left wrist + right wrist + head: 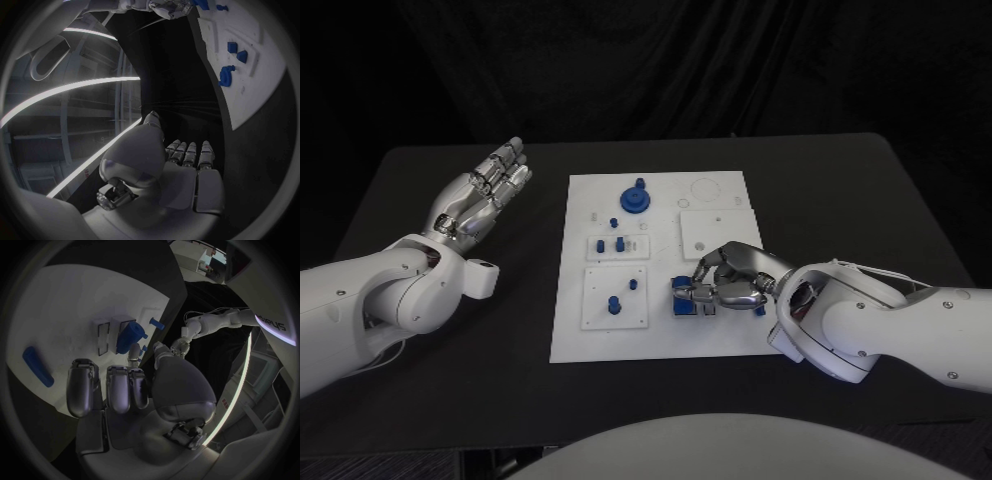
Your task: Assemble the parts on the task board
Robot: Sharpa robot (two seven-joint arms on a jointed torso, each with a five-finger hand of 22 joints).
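The white task board [661, 330] lies in the middle of the black table. My right hand [728, 279] hangs over its near right part, fingers curled down at a blue part [685, 300] that stands on the left one of two white blocks [128, 337]. Whether the fingers grip it I cannot tell. A long blue piece [37, 367] lies flat on the board beside that hand. My left hand [482, 193] is held flat and open above the table, left of the board [262, 80], holding nothing. A round blue part with a peg [635, 198] stands at the board's far end.
Small blue pegs stand in the square plates on the board's left half [610, 244] [633, 285] [610, 305]. One white plate lies on its right half. Bare black table surrounds the board, and its edges lie well away from my left hand.
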